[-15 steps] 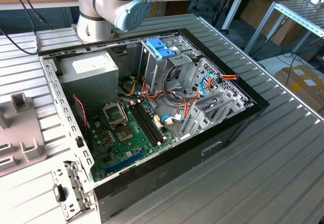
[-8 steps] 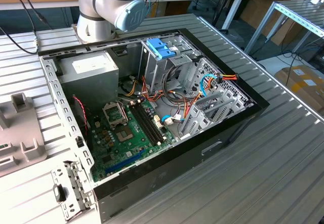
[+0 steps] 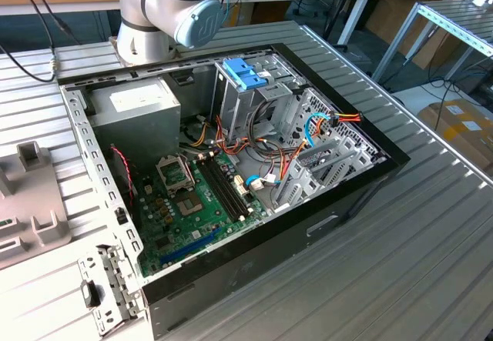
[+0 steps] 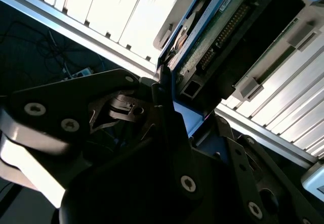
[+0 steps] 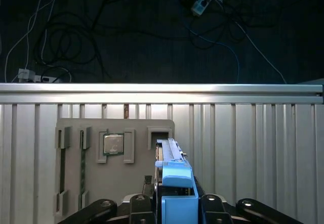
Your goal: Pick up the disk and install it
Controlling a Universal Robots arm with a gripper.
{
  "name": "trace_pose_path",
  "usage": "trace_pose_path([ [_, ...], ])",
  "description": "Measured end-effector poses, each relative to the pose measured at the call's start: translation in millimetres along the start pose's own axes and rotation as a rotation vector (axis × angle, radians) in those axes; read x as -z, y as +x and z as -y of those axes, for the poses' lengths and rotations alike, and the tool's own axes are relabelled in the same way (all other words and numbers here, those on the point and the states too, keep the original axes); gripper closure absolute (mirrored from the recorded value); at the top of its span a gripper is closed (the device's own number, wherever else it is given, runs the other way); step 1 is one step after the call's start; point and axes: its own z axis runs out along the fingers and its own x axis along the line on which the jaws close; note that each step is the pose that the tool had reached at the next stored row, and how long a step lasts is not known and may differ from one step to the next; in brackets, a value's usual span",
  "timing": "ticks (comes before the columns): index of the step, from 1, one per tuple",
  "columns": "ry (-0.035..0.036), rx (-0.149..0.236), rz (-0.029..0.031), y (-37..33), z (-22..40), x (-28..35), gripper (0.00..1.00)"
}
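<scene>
Pinching the disk (image 5: 174,176) by its light-blue carrier, my gripper (image 5: 178,206) has its fingers pressed against the two flat sides, so the drive stands on edge between them; it hangs over the grey fixture plate (image 5: 114,183), near the table's (image 5: 253,148) edge, just beside the slot next to the seated processor chip (image 5: 113,144); I cannot tell whether its far end is clear of that slot. I judge the pick made and the install not yet begun; the install calls for squaring the carrier to a bay of the drive cage (image 3: 231,102), at the far corner of the open computer case (image 3: 308,233) in the middle of the table. Room is open above the plate; past the table's edge lies only floor and cables. The cage is tighter, I reckon; sheet-metal walls and a loose wiring bundle (image 3: 293,152) crowd it.
</scene>
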Motion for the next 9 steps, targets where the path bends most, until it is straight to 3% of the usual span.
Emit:
trace_pose_path([
  [9, 0.0, 0.0, 0.0003, -0.2, -0.3, 6.6, 0.63],
])
